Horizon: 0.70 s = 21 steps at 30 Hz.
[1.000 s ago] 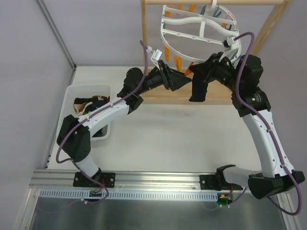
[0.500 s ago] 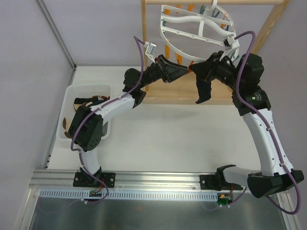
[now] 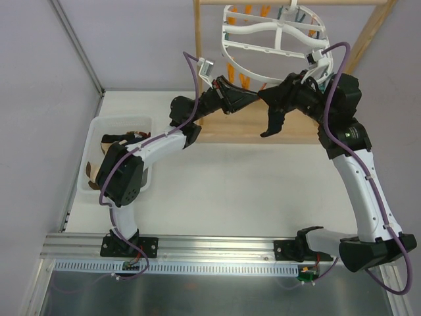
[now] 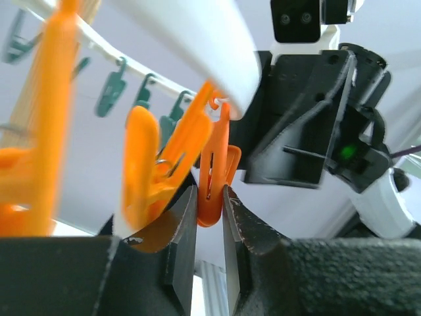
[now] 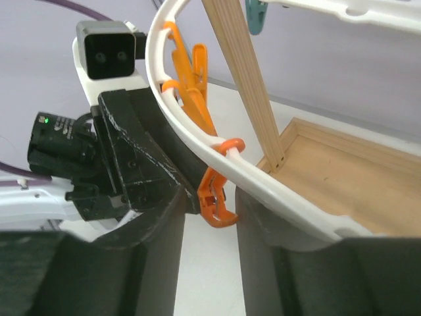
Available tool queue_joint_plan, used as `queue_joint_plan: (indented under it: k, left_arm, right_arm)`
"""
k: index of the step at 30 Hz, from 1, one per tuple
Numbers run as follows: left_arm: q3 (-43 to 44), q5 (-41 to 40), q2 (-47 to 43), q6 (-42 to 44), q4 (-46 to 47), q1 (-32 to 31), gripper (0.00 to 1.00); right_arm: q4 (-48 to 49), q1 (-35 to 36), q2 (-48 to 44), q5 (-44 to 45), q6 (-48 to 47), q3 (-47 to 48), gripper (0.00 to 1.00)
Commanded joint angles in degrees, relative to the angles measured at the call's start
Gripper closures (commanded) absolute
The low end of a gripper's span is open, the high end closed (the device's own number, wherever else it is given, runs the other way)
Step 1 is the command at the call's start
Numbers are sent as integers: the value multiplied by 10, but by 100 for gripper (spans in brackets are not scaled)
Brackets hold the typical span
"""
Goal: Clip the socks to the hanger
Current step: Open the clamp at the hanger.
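Note:
The white hanger (image 3: 262, 28) hangs from the wooden stand, ringed with orange and teal pegs. My left gripper (image 3: 255, 99) reaches up to its lower rim and is shut on an orange peg (image 4: 212, 178), pinched between both pads. In the left wrist view the left gripper (image 4: 209, 197) sits under the white rim (image 4: 197, 33). My right gripper (image 3: 268, 128) points sideways just right of it, open. In the right wrist view its fingers (image 5: 212, 227) straddle the same peg (image 5: 214, 197) below the rim (image 5: 276, 191), a dark sock hanging below them. The other socks (image 3: 122, 140), tan and dark, lie in the bin.
A white bin (image 3: 99, 128) stands on the table at the left. The wooden stand has a post (image 3: 196, 59) and a flat base tray (image 3: 243, 130) under both grippers. Another post (image 5: 243, 72) stands close behind the rim. More orange pegs (image 4: 141, 158) crowd the left gripper.
My left gripper rose to the hanger's lower rim and closed on an orange peg. My right gripper's jaws opened wider.

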Motion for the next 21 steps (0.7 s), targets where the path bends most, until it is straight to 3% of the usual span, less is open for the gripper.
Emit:
queue_joint_plan:
  k: [1, 6, 13, 21]
  left_arm:
    - [-17, -35, -36, 57, 33, -10, 87]
    - [-41, -69, -56, 124, 15, -23, 88]
    - [-95, -149, -97, 274, 0, -62, 88]
    - [-108, -224, -123, 414, -29, -112, 89]
  right_arm:
    - [-7, 5, -10, 6, 21, 26, 55]
    - [-70, 5, -19, 78, 57, 42, 39]
    - [-84, 7, -52, 176, 108, 23, 38]
    - [-89, 15, -58, 196, 121, 26, 38]
